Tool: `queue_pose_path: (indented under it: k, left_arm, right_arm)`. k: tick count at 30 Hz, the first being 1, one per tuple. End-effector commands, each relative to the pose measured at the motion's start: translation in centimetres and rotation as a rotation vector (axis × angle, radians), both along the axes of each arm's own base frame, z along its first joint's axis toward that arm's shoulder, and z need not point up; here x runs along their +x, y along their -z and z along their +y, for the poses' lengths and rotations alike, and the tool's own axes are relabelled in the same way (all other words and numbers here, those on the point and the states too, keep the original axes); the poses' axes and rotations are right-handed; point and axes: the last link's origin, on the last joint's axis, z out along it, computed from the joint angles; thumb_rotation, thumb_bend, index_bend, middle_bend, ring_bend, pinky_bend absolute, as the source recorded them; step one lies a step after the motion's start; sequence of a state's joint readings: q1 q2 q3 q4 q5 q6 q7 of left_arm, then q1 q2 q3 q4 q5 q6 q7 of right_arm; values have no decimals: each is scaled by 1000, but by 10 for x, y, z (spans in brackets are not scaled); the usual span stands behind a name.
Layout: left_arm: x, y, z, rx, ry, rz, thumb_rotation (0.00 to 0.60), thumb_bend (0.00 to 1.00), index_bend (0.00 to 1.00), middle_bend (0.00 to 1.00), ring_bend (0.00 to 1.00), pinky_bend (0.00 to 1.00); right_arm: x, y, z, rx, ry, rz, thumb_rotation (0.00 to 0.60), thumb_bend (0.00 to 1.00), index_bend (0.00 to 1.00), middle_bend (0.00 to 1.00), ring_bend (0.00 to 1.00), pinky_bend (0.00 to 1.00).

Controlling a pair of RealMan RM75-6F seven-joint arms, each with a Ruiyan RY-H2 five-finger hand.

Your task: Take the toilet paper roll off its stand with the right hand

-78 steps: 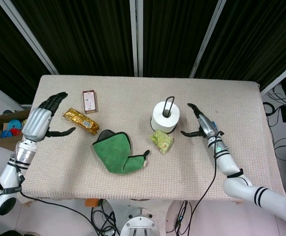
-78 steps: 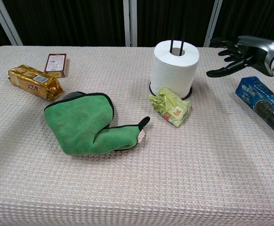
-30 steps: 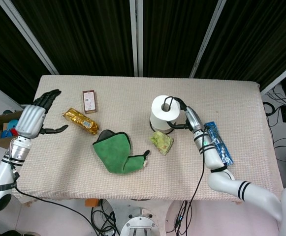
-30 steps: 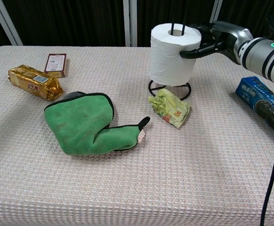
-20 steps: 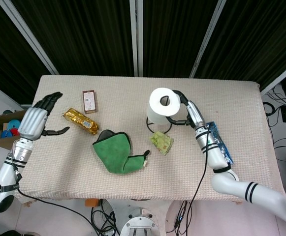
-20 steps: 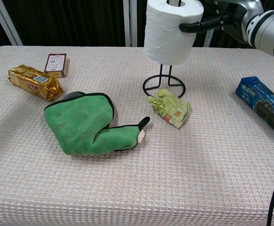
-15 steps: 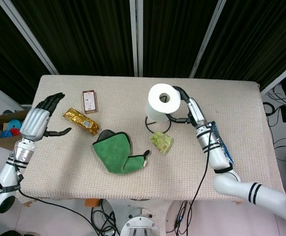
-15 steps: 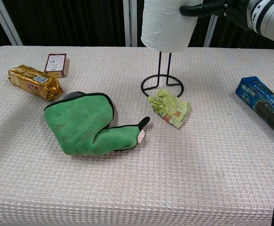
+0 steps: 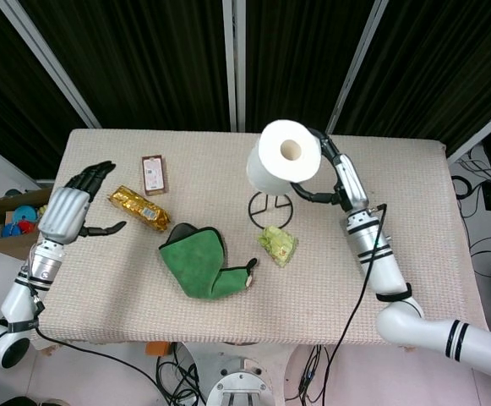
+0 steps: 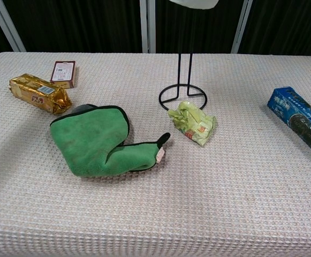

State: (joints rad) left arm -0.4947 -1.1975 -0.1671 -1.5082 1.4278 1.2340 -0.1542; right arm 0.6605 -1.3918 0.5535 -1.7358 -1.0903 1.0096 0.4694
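The white toilet paper roll (image 9: 286,156) is lifted high above the table, gripped from its right side by my right hand (image 9: 331,176). In the head view its cardboard core looks hollow, with no rod showing through it. The chest view catches only the roll's bottom edge (image 10: 194,3) at the top of the frame. The black wire stand (image 10: 183,98) stays upright on the table, its two rods running up to just under the roll. The right hand itself is out of the chest view. My left hand (image 9: 78,210) hovers open at the table's left edge, holding nothing.
A crumpled green wrapper (image 10: 193,122) lies just in front of the stand's base ring. A green cloth (image 10: 99,140) is spread left of it. Further left are a gold packet (image 10: 39,92) and a small box (image 10: 63,73). At the right edge lies a blue biscuit box (image 10: 300,119).
The right hand closed around the roll and raised it up along the rods, until the roll almost left the top of the chest view. The left hand barely moved.
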Motion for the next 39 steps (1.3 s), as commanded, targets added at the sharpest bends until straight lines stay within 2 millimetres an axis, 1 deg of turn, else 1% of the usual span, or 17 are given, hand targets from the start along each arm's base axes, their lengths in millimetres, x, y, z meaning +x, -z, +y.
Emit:
queue_pose_path:
  k: [1,12,17,21,24,26,31,36,39]
  left_arm:
    - [2,1,0,2,11,13,427,159,71,62,100,228]
    - [10,2,-3,7,38,29,428,159,71,63,100,228]
    - [9,3,-3,3,31,28,428,159,71,63,99,228]
    - [9,5,-3,-3,28,21,431,159,71,62,99,228]
    - [8,8,-3,-10,27,18,431,159,71,63,99,228]
    - [8,10,-3,-14,27,16,430,159,71,63,99,228]
    - [7,16,-4,-28,25,16,429,159,71,62,99,228]
    - [5,26,-5,-46,21,13,429,159,71,62,99,228]
    - [3,32,-4,-55,20,14,431,160,71,62,99,228]
  right_arm:
    - [5,-13,3,-33,-18,-22,600,305,396,358,228,210]
    - [15,-41,23,-85,-97,-87,600,304,396,358,228,210]
    - [16,-50,43,-51,-170,-111,600,304,397,364,228,211]
    - [8,-54,64,-5,-231,-65,600,304,407,372,229,213]
    - [-4,-55,77,57,-254,0,600,305,418,382,238,222]
    - [-16,-54,86,102,-264,64,600,306,423,387,243,226]
    - [-48,-52,100,231,-266,206,600,305,452,410,266,241]
    - [-78,-44,106,373,-271,343,600,306,474,426,280,252]
    - [-97,-33,109,446,-264,407,600,305,474,426,279,253]
